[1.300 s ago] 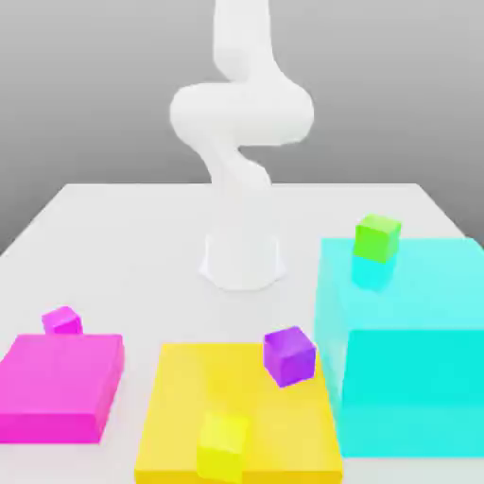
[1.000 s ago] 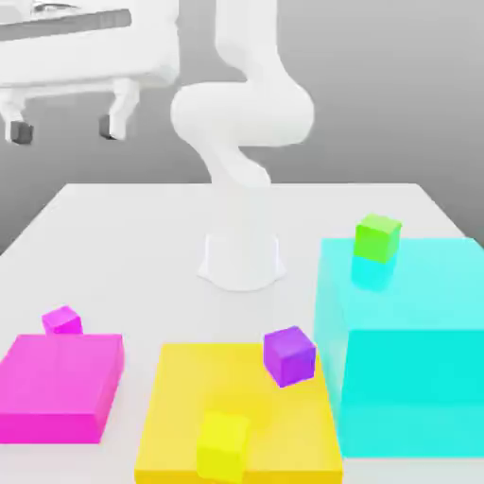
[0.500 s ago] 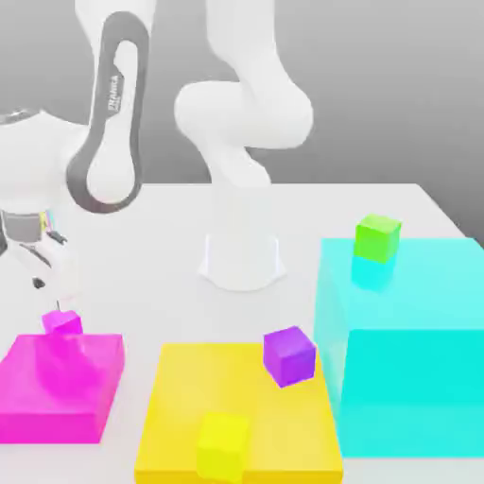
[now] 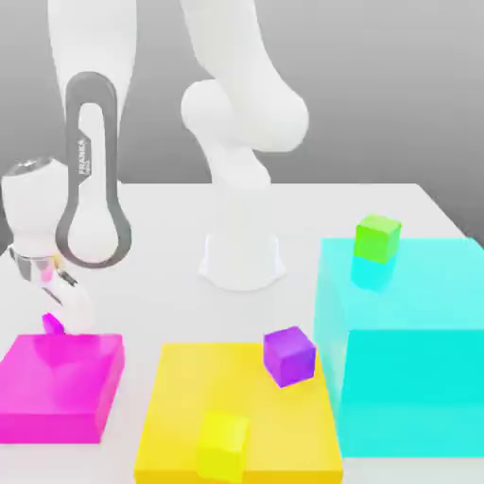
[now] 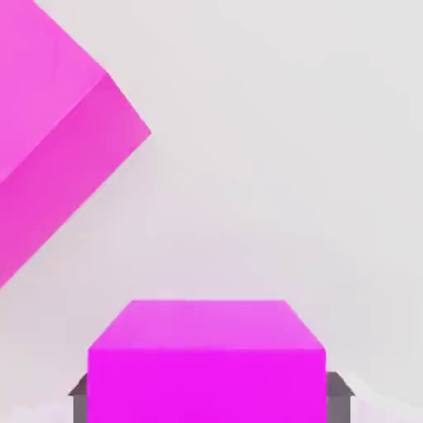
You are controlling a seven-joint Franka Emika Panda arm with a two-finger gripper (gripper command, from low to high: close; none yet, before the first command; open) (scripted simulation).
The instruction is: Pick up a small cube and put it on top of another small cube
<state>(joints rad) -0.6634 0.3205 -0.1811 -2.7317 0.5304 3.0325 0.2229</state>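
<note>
Fingers: closed in on the small pink cube (image 5: 206, 387), the gripper (image 5: 211, 400) having one fingertip (image 5: 80, 406) against each of two opposite sides
Small pink cube: between the fingertips, toward 8 o'clock on the exterior view's face (12 at its top), just behind the pink slab and partly hidden
Pink slab (image 4: 59, 378): large and flat, just beside the gripper, toward 8 o'clock; in the hand view it is apart from the cube
Robot hand (image 4: 34, 203): pale, above the cube, toward 9 o'clock, tilted
Arm (image 4: 93, 170): white with a grey-edged link, coming down at 10 o'clock; its base (image 4: 242, 263) stands near the middle of the table (image 4: 161, 284)
Yellow slab (image 4: 198, 378): toward 6 o'clock, between the pink slab and the blue block
Yellow cube (image 4: 223, 448): at the yellow slab's 6 o'clock edge
Purple cube (image 4: 289, 356): toward 5 o'clock, at the yellow slab's 1 o'clock corner, well apart from the gripper, nothing on top
Blue block (image 4: 416, 369): tall, bright cyan, toward 4 o'clock
Green cube (image 4: 378, 238): toward 3 o'clock, at the blue block's 11 o'clock corner
</note>
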